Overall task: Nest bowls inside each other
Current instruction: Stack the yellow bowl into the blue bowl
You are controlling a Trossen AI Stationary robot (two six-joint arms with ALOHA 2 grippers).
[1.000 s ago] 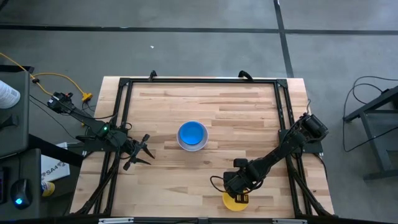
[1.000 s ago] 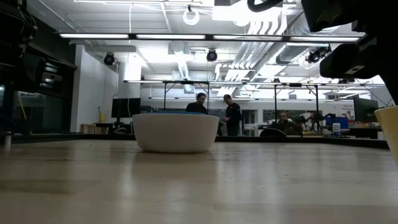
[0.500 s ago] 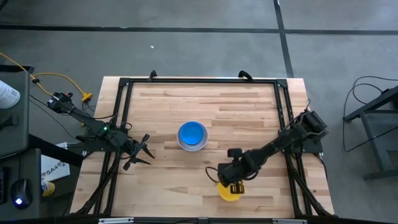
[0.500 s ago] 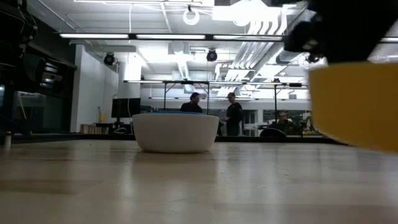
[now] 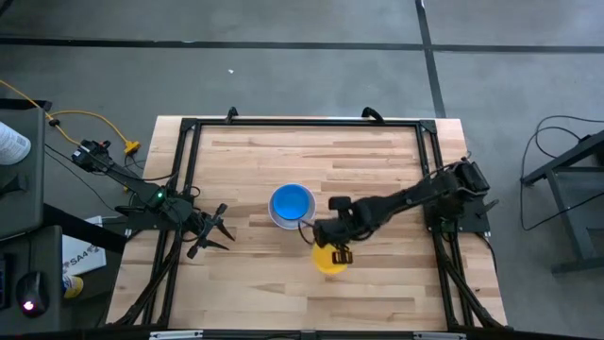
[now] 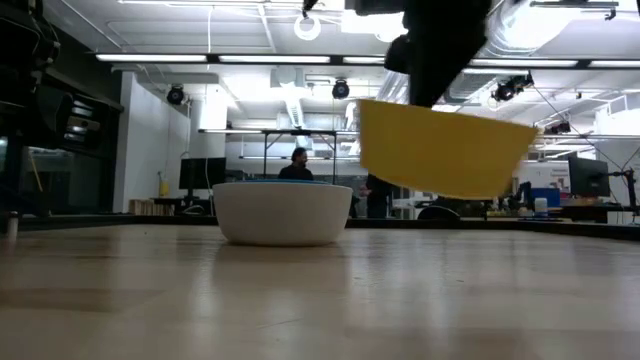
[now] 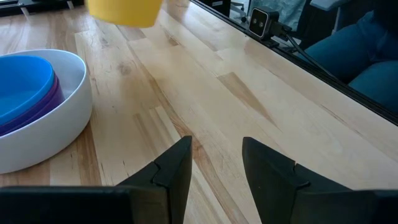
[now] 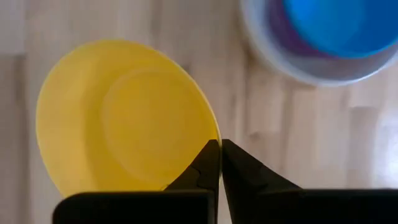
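Note:
A white bowl (image 5: 292, 207) stands on its base at the table's middle, with a purple bowl (image 7: 55, 99) and a blue bowl (image 5: 291, 201) nested inside it. A yellow bowl (image 5: 328, 263) hangs tilted in the air just right of and nearer than the white bowl (image 6: 283, 212). My right gripper (image 5: 332, 249) is above the yellow bowl (image 6: 445, 150), shut on it. My left gripper (image 5: 213, 231) rests open at the table's left side with nothing between its fingers (image 7: 171, 171). My right gripper pinches the yellow bowl's rim (image 8: 212, 128) between its two fingers, at one spot on the side toward the white bowl. The fingers (image 8: 205, 163) come steeply from above. The bowl is lifted clear of the table and hangs tilted, mouth upward.
A black metal frame (image 5: 189, 127) runs along the table's left, far and right edges. Bare wood (image 5: 264, 293) lies nearer than the bowls. People stand in the room beyond the table (image 6: 300, 165).
My right gripper has carried the yellow bowl from near the table's front edge up and toward the white bowl, turning as it went. The bowl has come off the table and now hangs tilted, close beside the white bowl.

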